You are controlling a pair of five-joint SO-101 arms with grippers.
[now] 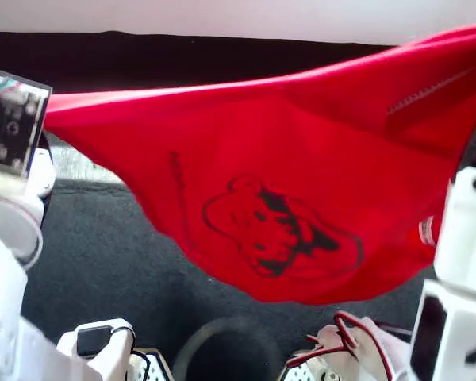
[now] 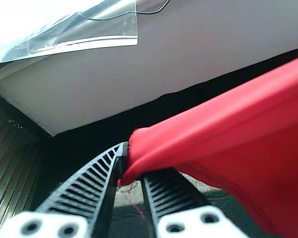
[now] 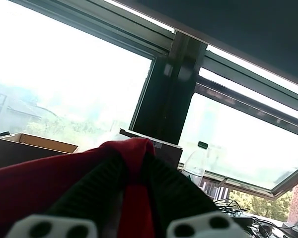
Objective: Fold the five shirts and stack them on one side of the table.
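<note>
Left pincer (image 2: 128, 166) and right pincer (image 3: 133, 161) each clamp an edge of the red shirt (image 1: 301, 175), which hangs stretched between them (long axis across the frame) above the table (image 1: 103, 254).

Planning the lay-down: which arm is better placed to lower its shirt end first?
Left, probably: the left end effector grips the shirt lower, nearer the table; the right end effector holds it higher.

One red shirt (image 1: 301, 159); two grippers — left gripper (image 2: 130, 166), right gripper (image 3: 134, 154) — two bottles (image 3: 196, 163), two boxes.
</note>
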